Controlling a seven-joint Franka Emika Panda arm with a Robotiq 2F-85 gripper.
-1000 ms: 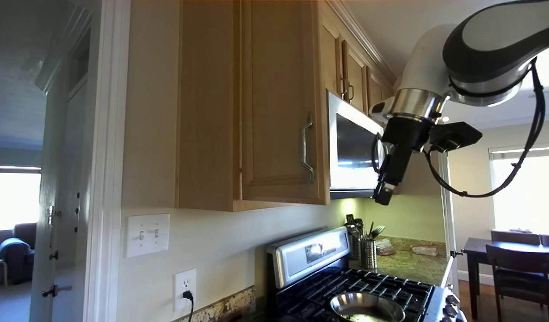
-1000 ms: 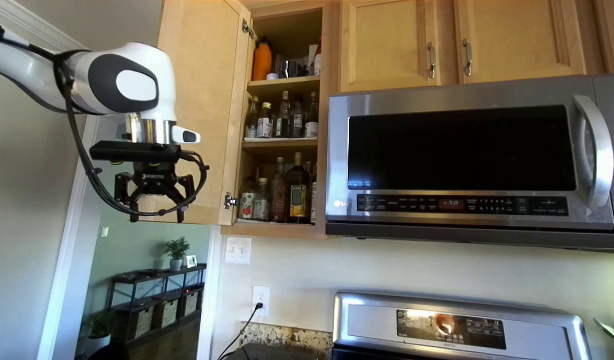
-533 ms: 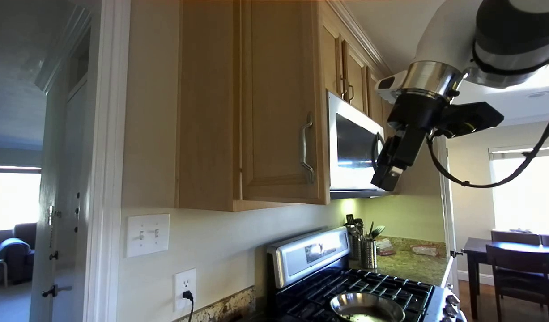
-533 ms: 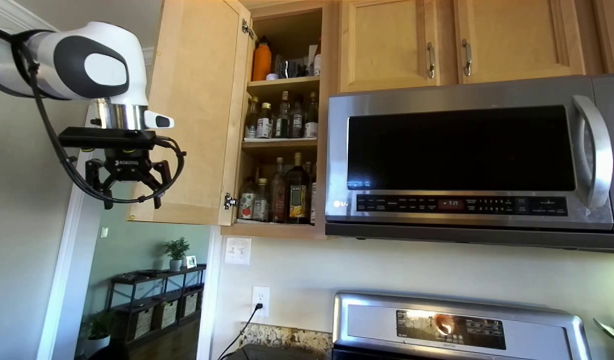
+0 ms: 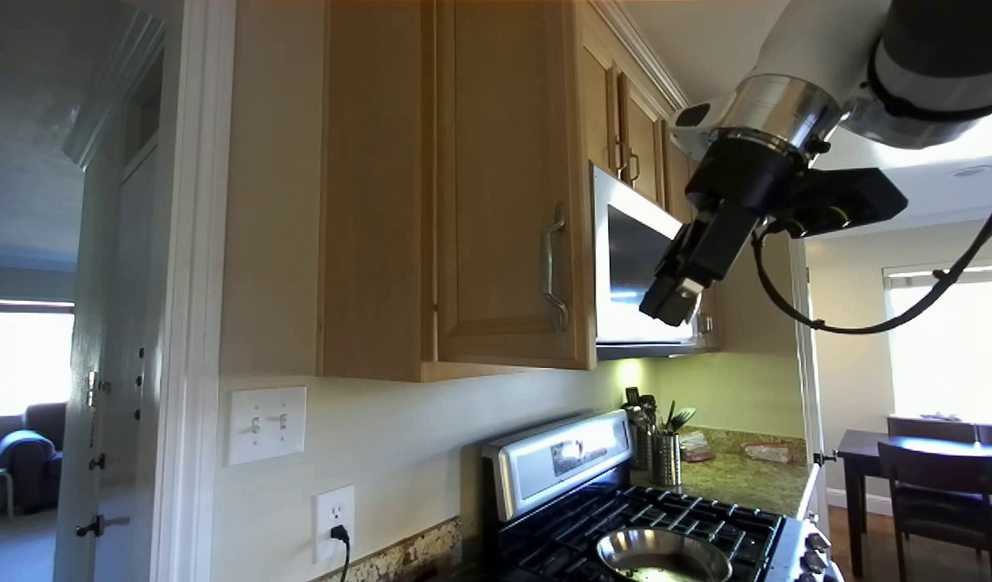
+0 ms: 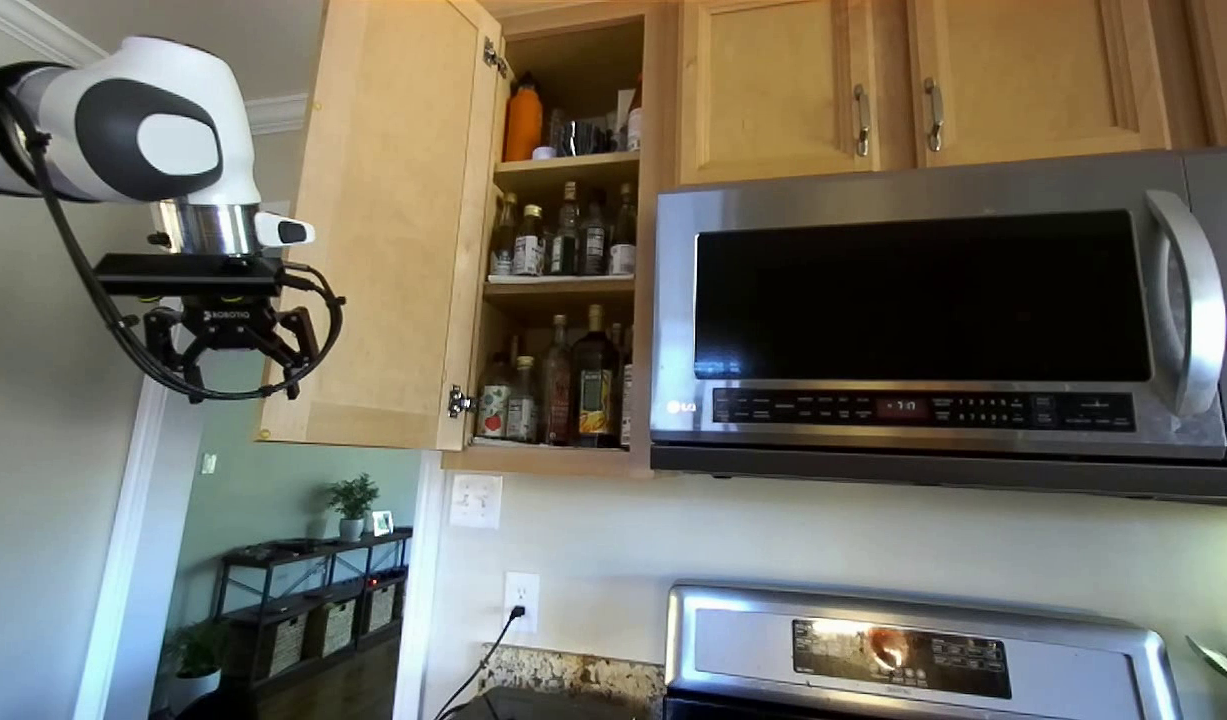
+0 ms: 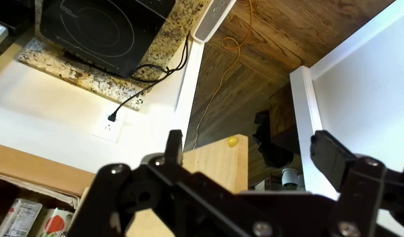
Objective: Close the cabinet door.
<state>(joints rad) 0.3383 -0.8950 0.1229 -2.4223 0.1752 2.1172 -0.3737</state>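
The cabinet door [image 6: 393, 230] is hanging swung out. You are holding the Robotiq gripper [image 6: 244, 394] empty, fingers [image 7: 173, 146] spread wide, near the door's free edge [image 5: 584, 202], presumably because you are planning to straddle and push it.

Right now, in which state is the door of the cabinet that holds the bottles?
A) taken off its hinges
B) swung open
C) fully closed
B: in an exterior view, the cabinet door stands swung out, attached at its upper and lower hinges, leaving the bottles in plain sight.
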